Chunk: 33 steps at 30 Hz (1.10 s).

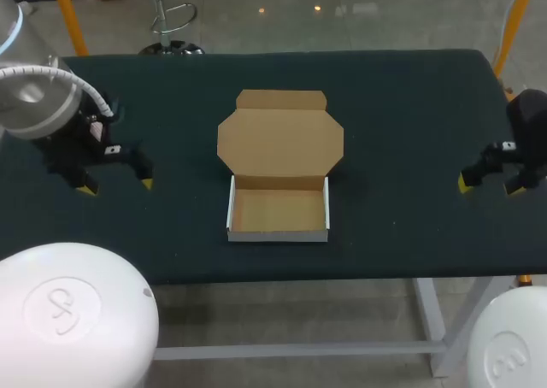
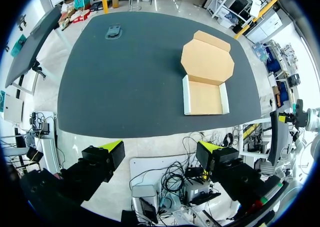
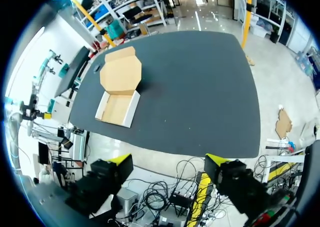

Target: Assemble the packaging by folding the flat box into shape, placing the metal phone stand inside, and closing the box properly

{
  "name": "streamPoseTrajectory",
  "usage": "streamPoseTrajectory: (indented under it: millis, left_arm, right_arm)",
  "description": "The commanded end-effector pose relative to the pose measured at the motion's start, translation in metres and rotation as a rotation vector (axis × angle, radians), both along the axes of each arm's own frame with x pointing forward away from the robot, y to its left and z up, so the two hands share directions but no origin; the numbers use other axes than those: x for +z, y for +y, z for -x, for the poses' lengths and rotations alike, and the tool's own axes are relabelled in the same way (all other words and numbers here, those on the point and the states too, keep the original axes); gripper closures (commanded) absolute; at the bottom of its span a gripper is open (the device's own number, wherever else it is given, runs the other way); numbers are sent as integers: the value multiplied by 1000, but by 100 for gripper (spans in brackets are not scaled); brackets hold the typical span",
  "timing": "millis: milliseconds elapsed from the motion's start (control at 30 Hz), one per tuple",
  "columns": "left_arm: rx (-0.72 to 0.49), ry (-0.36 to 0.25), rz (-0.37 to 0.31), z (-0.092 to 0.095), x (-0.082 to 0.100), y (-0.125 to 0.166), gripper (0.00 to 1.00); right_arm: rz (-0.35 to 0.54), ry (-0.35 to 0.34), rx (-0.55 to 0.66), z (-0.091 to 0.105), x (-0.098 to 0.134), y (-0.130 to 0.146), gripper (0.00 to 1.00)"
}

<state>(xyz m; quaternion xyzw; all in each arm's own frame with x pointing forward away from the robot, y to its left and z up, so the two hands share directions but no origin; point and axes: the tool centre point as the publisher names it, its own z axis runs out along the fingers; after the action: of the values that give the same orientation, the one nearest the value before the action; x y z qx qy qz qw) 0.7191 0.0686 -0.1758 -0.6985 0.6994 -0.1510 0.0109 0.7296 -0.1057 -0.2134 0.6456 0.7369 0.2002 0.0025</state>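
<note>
Box (image 1: 278, 210) is sitting at mid-table, already folded into a tray with its side walls up. Lid (image 1: 280, 136) is lying open and flat behind it, and the tray is showing nothing inside. Folding looks done, so loading the stand is the step in hand.

Small grey thing (image 2: 113, 32) is lying near the far left corner of the table (image 1: 402, 106). It is probably the phone stand, but it is too small to be sure.

Left jaws and right jaws are hanging spread and empty, well apart from the box on either side.

Next move, I judge: left jaws going to that far corner. I am seeing no object between it and the tray; the open lid's edge is lying closest to that path.
</note>
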Motion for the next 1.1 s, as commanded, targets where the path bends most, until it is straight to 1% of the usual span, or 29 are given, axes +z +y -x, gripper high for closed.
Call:
streamPoseTrajectory:
  millis: [33, 233, 567, 733, 1100]
  left_arm:
    - [7, 1, -4, 0, -3, 3, 0]
    - [24, 3, -14, -7, -13, 9, 0]
    - [37, 18, -36, -28, -34, 22, 0]
    - [40, 24, -39, -36, -44, 31, 0]
    - [41, 61, -64, -63, -73, 52, 0]
  right_arm:
    - [3, -3, 0, 3, 2, 1, 0]
    - [3, -3, 0, 3, 2, 1, 0]
    - [3, -3, 0, 3, 2, 1, 0]
    - [3, -3, 0, 3, 2, 1, 0]
    - [3, -3, 0, 3, 2, 1, 0]
